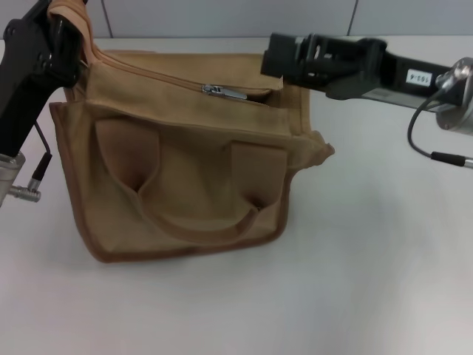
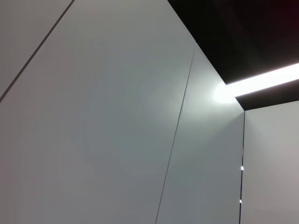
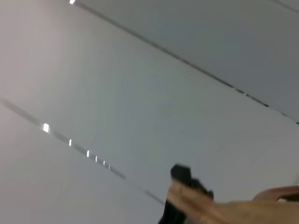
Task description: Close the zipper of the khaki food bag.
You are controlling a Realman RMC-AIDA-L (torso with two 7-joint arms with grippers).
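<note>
Khaki food bag at table centre, zipper pull at bag's 12 o'clock, left gripper at bag's 10 o'clock pinching the zipper end of the bag's top, right gripper at 1 o'clock, jaw state unclear

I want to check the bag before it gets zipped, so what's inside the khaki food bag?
Nothing can be made out. The khaki food bag shows only a narrow dark gap beside the zipper's silver pull tab; the right gripper hangs over that end, and canvas covers the rest.
</note>
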